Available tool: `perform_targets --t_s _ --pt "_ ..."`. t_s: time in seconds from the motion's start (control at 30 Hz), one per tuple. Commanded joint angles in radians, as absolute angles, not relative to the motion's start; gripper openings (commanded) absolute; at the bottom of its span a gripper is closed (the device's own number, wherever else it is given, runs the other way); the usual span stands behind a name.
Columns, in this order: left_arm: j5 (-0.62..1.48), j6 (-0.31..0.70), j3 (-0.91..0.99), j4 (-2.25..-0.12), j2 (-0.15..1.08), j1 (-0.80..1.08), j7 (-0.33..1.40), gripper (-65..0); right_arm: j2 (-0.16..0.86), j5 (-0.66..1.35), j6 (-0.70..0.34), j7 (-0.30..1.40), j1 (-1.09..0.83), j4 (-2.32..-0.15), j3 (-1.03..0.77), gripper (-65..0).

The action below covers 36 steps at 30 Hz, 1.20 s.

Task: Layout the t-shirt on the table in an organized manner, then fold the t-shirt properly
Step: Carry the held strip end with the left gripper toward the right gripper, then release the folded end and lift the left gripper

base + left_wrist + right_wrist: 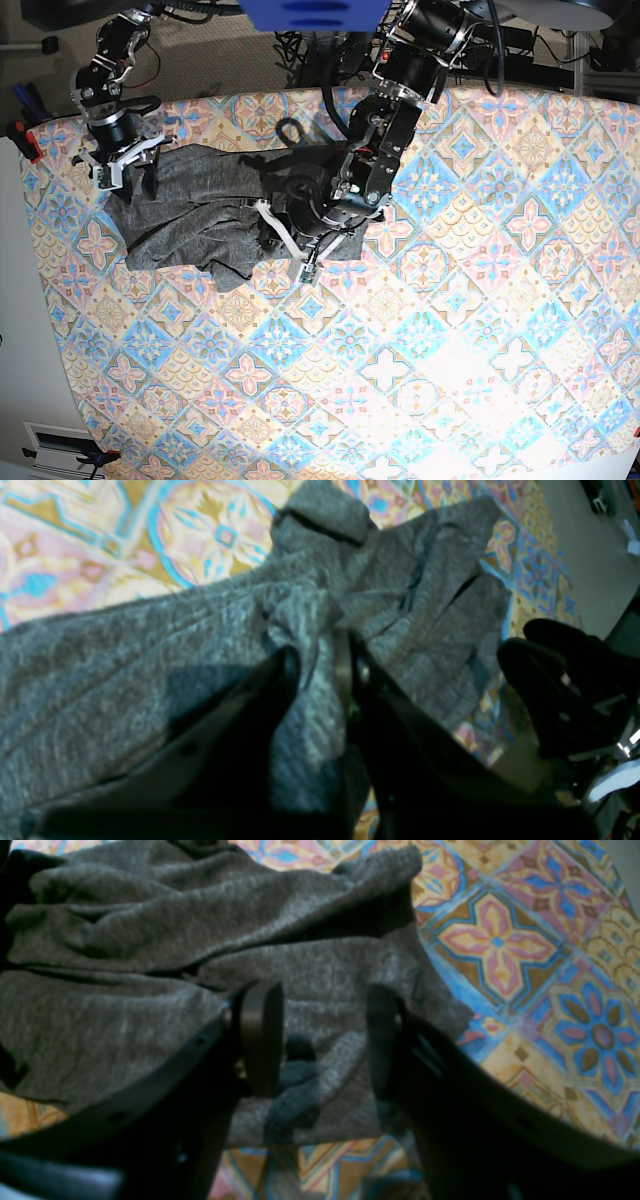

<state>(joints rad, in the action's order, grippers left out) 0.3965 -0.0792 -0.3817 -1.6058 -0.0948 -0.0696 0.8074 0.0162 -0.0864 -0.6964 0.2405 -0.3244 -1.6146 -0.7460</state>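
T-shirt (200,215) lies crumpled on the tabletop (450,330), toward the far left corner, rest of the patterned cloth bare toward the near and right edges. Fabric is bunched in folds, not spread flat; a darker ridge of cloth runs across its middle in the base view.

Left gripper (320,655): jaws narrow, pinched on a gathered fold of the t-shirt, grey knit squeezed between the two black fingers and bulging out above and below them. In the base view this arm reaches down from the far edge near the middle, w/ its gripper near the t-shirt's middle, low on the cloth. From the left wrist view the fabric fans out from the pinch toward the far side, one lump folded over at the top.

Right gripper (320,1040): jaws apart at a moderate width, nothing between them; they sit well above the t-shirt's edge, fabric visible through the gap, a shadow on it. The fingertips do not touch the cloth. In the base view this arm is at the far left corner, over the t-shirt's left end.

The two grippers are well apart, one at the left end, one near the middle of the bunched t-shirt
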Motion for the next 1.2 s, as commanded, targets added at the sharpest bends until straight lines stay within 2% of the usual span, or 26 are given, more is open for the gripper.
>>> perform_targets --t_s 0.0,0.07,0.1,0.37,0.53,0.6,0.7,0.73,0.97,1.17 --pt "0.415 -0.074 -0.383 -1.626 -0.111 -0.091 0.783 -58.1 0.027 -0.068 -0.698 0.211 -0.321 -1.63 -0.75 -38.9" --pt "0.412 -0.074 -0.397 -1.626 -0.12 -0.091 0.783 -50.0 0.027 -0.068 -0.698 0.211 -0.321 -1.629 -0.75 -38.9" --pt "0.41 -0.074 -0.397 -1.626 -0.122 -0.091 0.783 -48.8 0.027 -0.068 -0.698 0.211 -0.321 -1.629 -0.75 -38.9" --pt "0.415 -0.067 -0.444 -1.639 -0.116 -0.094 0.748 -48.9 0.027 -0.068 -0.698 0.211 -0.318 -1.629 -0.75 -38.9" --pt "0.418 -0.067 -0.458 -1.802 -0.059 -0.056 0.702 -49.1 0.027 -0.068 -0.698 0.211 -0.32 -1.629 -0.75 -38.9" --pt "0.417 -0.067 -0.453 -1.9 -0.019 -0.008 0.63 -51.6 0.027 -0.068 -0.698 0.211 -0.32 -1.629 -0.75 -38.9" --pt "0.417 -0.073 -0.447 -2.02 0.054 0.05 0.573 -63.5 0.027 -0.068 -0.698 0.211 -0.32 -1.629 -0.75 -38.9" --pt "0.418 -0.074 -0.43 -2.041 0.081 0.064 0.573 -65.0 0.025 -0.068 -0.698 0.211 -0.321 -1.629 -0.75 -38.9" --pt "0.407 -0.074 -0.271 -2.051 0.113 0.237 0.564 -65.0 0.024 -0.068 -0.698 0.211 -0.321 -1.629 -0.748 -38.9" --pt "0.406 -0.074 -0.074 -2.051 0.113 0.446 0.397 -65.0 0.024 -0.068 -0.698 0.211 -0.321 -1.629 -0.75 -38.9"
